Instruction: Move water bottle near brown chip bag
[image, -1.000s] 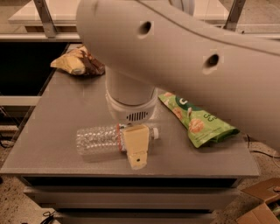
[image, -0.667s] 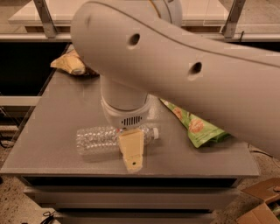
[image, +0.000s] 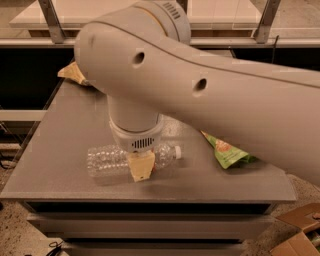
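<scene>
The water bottle (image: 106, 160) lies on its side near the front of the grey table (image: 60, 150), with its white cap (image: 176, 151) pointing right. My gripper (image: 141, 168) is down over the bottle's middle, its tan tip in front of the bottle. The brown chip bag (image: 73, 73) sits at the table's far left corner. Only a pale yellow end of it shows, and my arm hides the rest.
A bright green bag (image: 227, 153) lies on the right side of the table, partly under my arm. My large arm (image: 210, 100) crosses the upper right of the view. Cardboard boxes (image: 300, 235) sit on the floor at the lower right. A shelf edge runs behind the table.
My arm has swung left and down, covering more of the brown and green bags. The gripper has shifted slightly left over the bottle. The bottle has not moved.
</scene>
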